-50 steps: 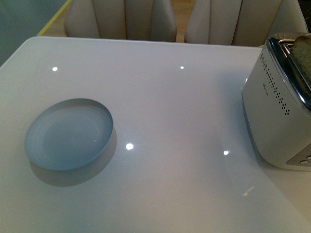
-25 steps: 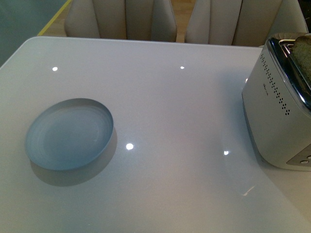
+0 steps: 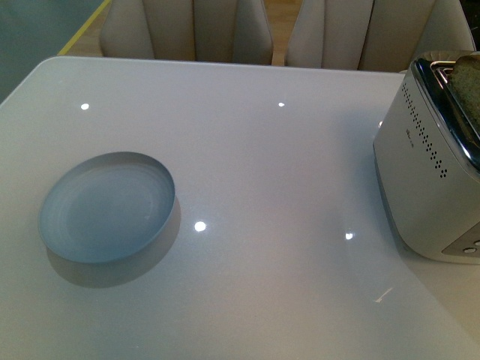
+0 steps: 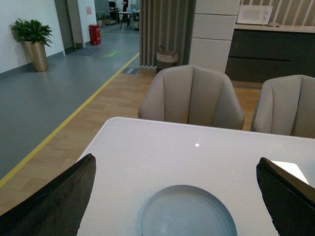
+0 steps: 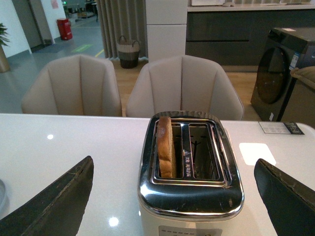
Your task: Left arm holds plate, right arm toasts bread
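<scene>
One slice of bread [image 5: 165, 146] stands upright in the toaster's [image 5: 189, 196] left slot, between the right gripper's [image 5: 172, 206] wide-apart jaws, while the plate [image 4: 186, 213] seemingly lies untouched on the worktop [image 3: 270, 172] between the left gripper's [image 4: 177, 206] parted jaws.

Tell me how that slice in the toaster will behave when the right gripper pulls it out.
The bread stands on edge in one slot of the toaster, so it probably lifts straight up. It looks thin and light, likely crushable under a hard pinch. The right gripper is open wide.
</scene>
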{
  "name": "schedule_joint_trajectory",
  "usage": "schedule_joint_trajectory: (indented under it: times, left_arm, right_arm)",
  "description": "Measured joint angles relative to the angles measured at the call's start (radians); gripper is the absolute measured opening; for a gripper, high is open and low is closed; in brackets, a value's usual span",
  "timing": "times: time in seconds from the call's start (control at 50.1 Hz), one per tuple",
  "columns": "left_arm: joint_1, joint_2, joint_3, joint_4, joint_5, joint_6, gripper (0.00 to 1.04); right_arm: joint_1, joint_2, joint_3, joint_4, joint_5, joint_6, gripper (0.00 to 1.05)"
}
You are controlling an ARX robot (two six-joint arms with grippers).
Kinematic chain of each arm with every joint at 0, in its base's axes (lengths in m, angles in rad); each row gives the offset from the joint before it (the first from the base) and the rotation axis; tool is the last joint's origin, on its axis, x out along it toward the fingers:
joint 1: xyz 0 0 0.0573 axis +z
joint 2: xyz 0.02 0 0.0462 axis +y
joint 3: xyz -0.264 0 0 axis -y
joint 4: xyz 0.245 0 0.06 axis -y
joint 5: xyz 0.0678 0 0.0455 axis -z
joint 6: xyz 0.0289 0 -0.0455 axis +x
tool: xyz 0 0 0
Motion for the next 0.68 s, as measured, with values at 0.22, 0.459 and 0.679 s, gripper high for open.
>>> schedule_joint_trajectory:
  times: [0.22, 0.459, 0.679]
  left_arm:
    - [0.0, 0.0, 0.0, 0.0, 0.0, 0.0, 0.97]
    - [0.0, 0.0, 0.0, 0.0, 0.0, 0.0, 0.97]
    - [0.0, 0.0, 0.0, 0.0, 0.0, 0.0, 0.97]
  right_arm:
    - [0.0, 0.0, 0.0, 0.0, 0.0, 0.0, 0.96]
    - [0.0, 0.0, 0.0, 0.0, 0.0, 0.0, 0.96]
    - [0.0, 0.0, 0.0, 0.0, 0.0, 0.0, 0.96]
